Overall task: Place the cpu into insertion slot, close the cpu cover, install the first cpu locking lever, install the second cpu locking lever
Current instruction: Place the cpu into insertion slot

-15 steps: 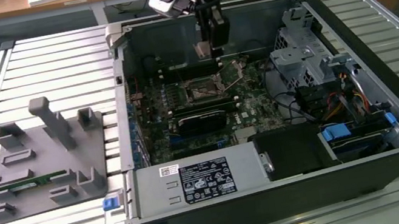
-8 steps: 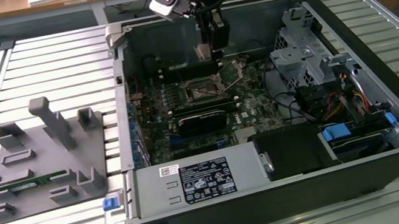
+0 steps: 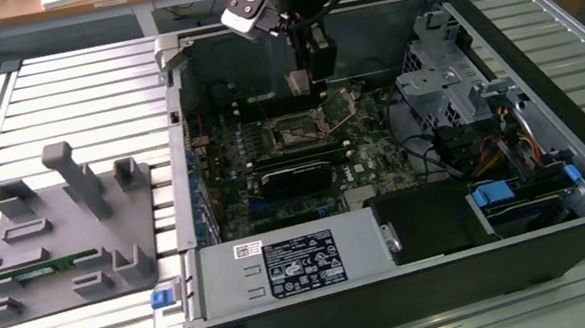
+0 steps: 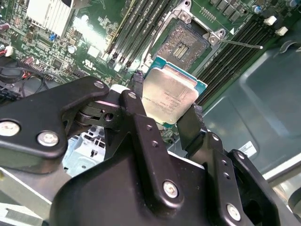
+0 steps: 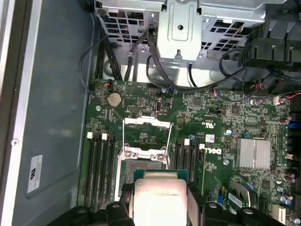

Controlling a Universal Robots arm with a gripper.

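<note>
Black jaws are clamped on the cpu [image 4: 171,94], pinching it by two opposite edges, its silvery top turned toward the camera in the second wrist view. Past the chip, in the first wrist view, the insertion slot [image 5: 143,165] lies open and bare on the motherboard [image 5: 211,117], with the cpu cover [image 5: 146,128] swung back beyond it. The cpu appears to hang clear above the board, just short of the slot and unseated, inside the computer case [image 3: 414,305] on the slatted worktop [image 3: 74,85].
</note>
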